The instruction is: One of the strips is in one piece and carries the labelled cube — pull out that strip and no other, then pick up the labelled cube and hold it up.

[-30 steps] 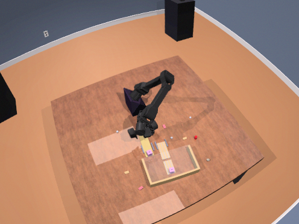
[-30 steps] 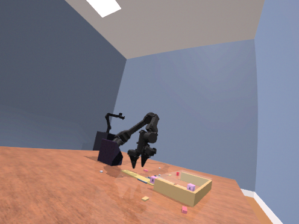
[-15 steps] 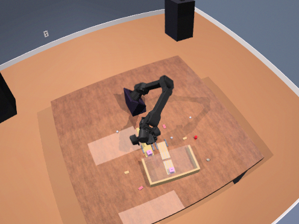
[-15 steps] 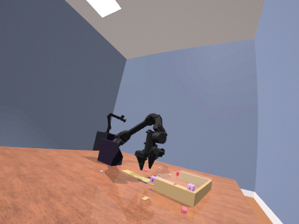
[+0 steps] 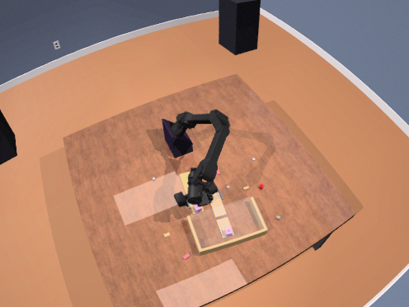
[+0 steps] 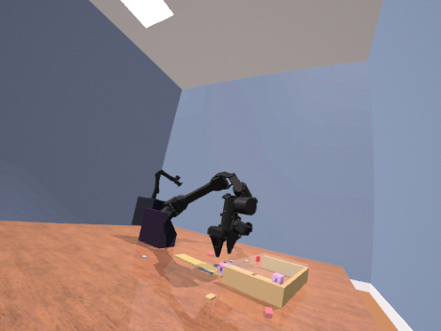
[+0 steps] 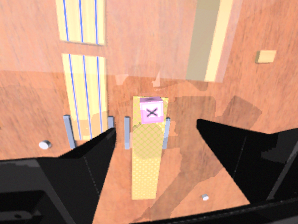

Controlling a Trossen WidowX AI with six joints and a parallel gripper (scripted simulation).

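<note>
From the top view, the tool (image 5: 203, 199) (image 6: 223, 254) (image 7: 157, 127) is above the counter (image 5: 132, 153) (image 6: 80, 271) (image 7: 30, 100), at the box's eleven o'clock. The walled box (image 5: 232, 243) (image 6: 253, 285) (image 7: 218, 45) has a clear cover. A purple cube (image 5: 198, 208) (image 6: 221, 268) (image 7: 151, 111) is just outside the box's near-arm side, at about ten o'clock from the box's middle. A second purple cube (image 5: 228, 232) (image 6: 277, 278) is inside the box, on a short striped piece (image 5: 223, 225) (image 7: 82, 20); a gap parts this from a longer striped piece (image 5: 218, 207) (image 7: 86, 95).

In the exterior view, the tool points down with its two fingers apart and nothing between them, above the counter. The cube outside the box shows an X on its face and is near the box's ten o'clock corner; the cube inside also shows an X.

In the wrist view, the tool is spread about as wide as it goes and has hold of nothing. The X-marked cube is on the twelve o'clock end of the yellow patterned strip (image 7: 145, 175), which runs in one piece down toward six o'clock. Grey-blue rails (image 7: 127, 133) (image 7: 166, 133) flank the strip. The striped pieces are at ten o'clock, with the gap between them.
</note>
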